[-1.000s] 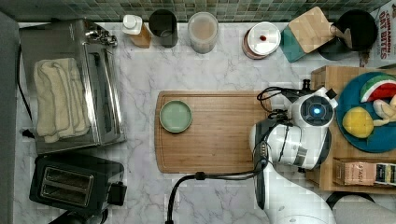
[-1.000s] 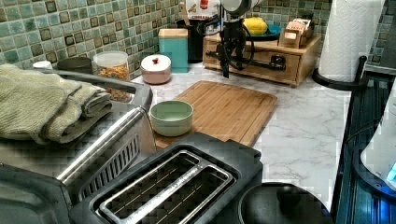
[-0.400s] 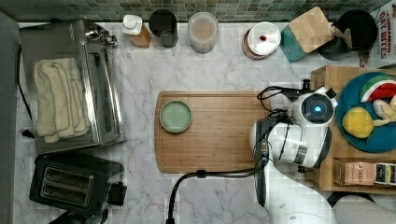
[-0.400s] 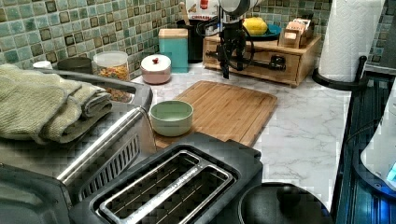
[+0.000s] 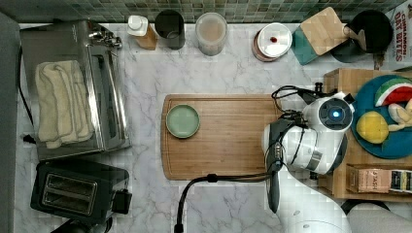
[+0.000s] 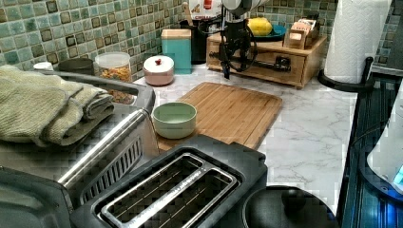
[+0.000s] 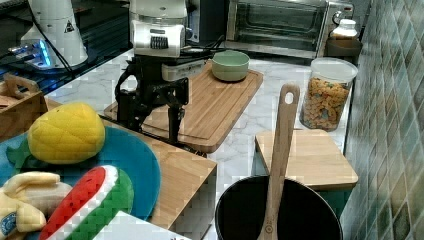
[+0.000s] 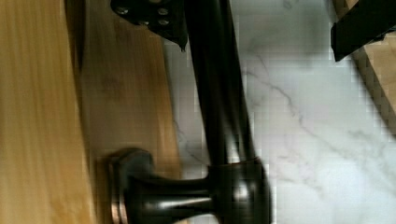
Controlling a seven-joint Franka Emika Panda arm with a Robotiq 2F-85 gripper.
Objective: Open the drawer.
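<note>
Your gripper (image 8: 261, 32) straddled the black handle (image 8: 219, 112), fingers spread either side and not clamped. Since a second ago, it had only turned slightly. The drawer (image 6: 266, 64) sat shut at the left view's one o'clock, beyond the cutting board (image 6: 233, 111).

You get even, bright indoor light on the white marble counter (image 5: 228, 73), shadows soft. The long black metal bar handle (image 8: 219, 93) is blurred up close in the wrist view (blocky compression everywhere). Glare streaks the shiny steel toaster oven (image 6: 109, 142).
</note>
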